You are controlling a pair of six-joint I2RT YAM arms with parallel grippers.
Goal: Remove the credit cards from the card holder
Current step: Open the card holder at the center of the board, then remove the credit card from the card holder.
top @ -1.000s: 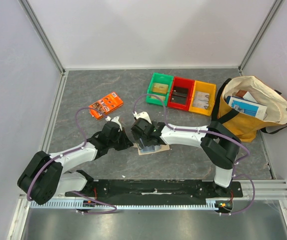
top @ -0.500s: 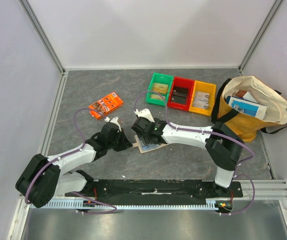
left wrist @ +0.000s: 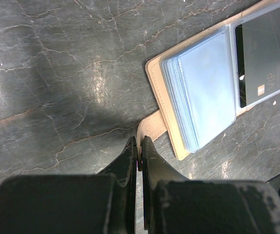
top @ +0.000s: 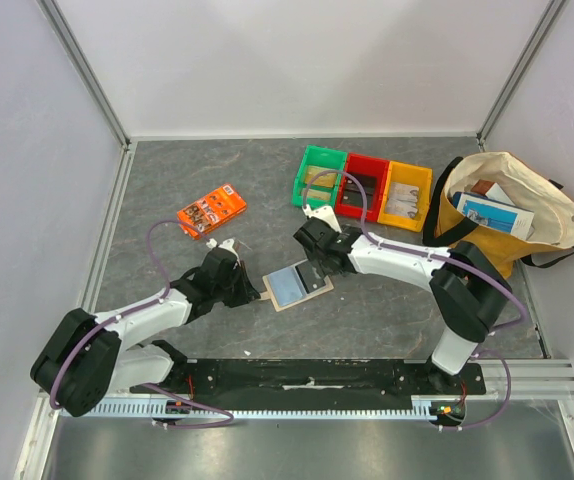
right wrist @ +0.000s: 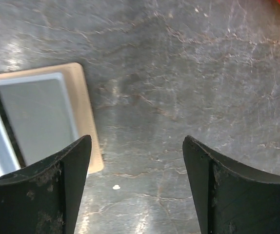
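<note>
The beige card holder (top: 297, 285) lies open on the grey table, showing a stack of pale blue sleeves (left wrist: 203, 92) and a dark grey credit card (left wrist: 262, 53) behind a clear pocket. My left gripper (left wrist: 140, 145) is shut on the holder's little tab (left wrist: 152, 127), at the holder's left end (top: 263, 292). My right gripper (right wrist: 136, 146) stands open just past the holder's right end (top: 319, 264), with bare table between its fingers. Its left finger (right wrist: 67, 170) overlaps the holder's beige edge (right wrist: 84, 112) and the grey card (right wrist: 35, 117).
An orange picture packet (top: 211, 210) lies at the back left. Green (top: 319, 178), red (top: 362, 187) and yellow (top: 405, 195) bins stand in a row behind the right arm. A tote bag (top: 507, 215) with items inside sits at the right.
My right gripper has drawn back up and to the right, off the card holder, which now lies uncovered and open. The left gripper has stayed shut on the tab.
</note>
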